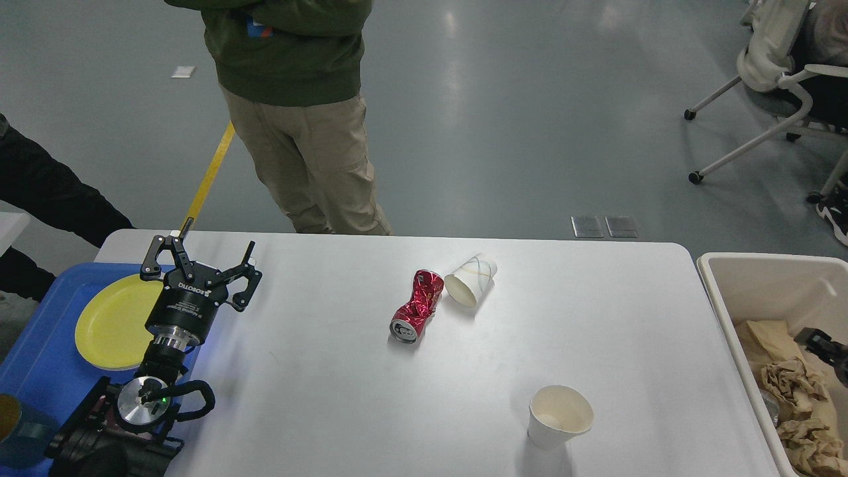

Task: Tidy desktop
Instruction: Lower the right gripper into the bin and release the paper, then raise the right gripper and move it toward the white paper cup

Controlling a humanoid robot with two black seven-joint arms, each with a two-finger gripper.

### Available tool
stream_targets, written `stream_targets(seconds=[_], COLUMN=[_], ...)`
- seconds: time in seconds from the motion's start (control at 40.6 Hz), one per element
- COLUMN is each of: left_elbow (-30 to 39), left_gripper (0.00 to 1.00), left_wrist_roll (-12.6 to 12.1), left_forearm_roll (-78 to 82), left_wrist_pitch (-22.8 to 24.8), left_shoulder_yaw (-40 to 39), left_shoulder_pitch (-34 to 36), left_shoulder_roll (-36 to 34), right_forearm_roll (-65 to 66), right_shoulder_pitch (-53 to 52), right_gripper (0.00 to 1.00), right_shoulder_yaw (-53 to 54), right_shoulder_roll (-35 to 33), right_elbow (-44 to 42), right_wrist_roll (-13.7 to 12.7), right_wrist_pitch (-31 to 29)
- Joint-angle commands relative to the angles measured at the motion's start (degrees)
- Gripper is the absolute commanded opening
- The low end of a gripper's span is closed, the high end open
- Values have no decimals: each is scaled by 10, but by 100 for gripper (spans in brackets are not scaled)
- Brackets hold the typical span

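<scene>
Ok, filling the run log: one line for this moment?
left hand open, empty, above white rectangular desktop | crushed red metal can lying | patterned paper cup tipped | white paper cup upright

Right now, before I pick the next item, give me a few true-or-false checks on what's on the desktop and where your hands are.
1. The crushed red can lies on its side on the desktop. True.
2. Both paper cups stand upright. False: the near paper cup stands upright, the far paper cup lies on its side beside the can.
3. The left hand is shut on the yellow plate. False: it is open and holds nothing.
4. The yellow plate rests on the blue tray. True.
5. The beige bin holds crumpled brown paper. True.
</scene>
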State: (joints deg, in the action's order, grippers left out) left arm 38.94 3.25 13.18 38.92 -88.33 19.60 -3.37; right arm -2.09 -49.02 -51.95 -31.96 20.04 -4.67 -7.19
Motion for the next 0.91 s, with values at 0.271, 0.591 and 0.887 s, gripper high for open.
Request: stream_targets(seconds=[0.271, 0.591, 0.887], left_elbow=[0, 0, 0], left_gripper=[96, 96, 96], left_wrist_roll=[0, 0, 1], left_forearm_roll=[0, 0, 0], left_wrist_pitch=[0, -1, -1], left_shoulder_yaw=[0, 0, -1], left_shoulder_pitch=[0, 0, 0], left_shoulder_roll=[0, -1, -1], right_forearm_roll=[46, 38, 38], right_shoulder_pitch=[-428, -708, -885], right_gripper=[100, 100, 100], right_shoulder_yaw=[-242, -267, -234], right_shoulder_roll=[44, 171, 154], right_elbow=[363, 489, 663], right_wrist_roll=[-9, -10, -10], right_wrist_pitch=[-101, -316, -337])
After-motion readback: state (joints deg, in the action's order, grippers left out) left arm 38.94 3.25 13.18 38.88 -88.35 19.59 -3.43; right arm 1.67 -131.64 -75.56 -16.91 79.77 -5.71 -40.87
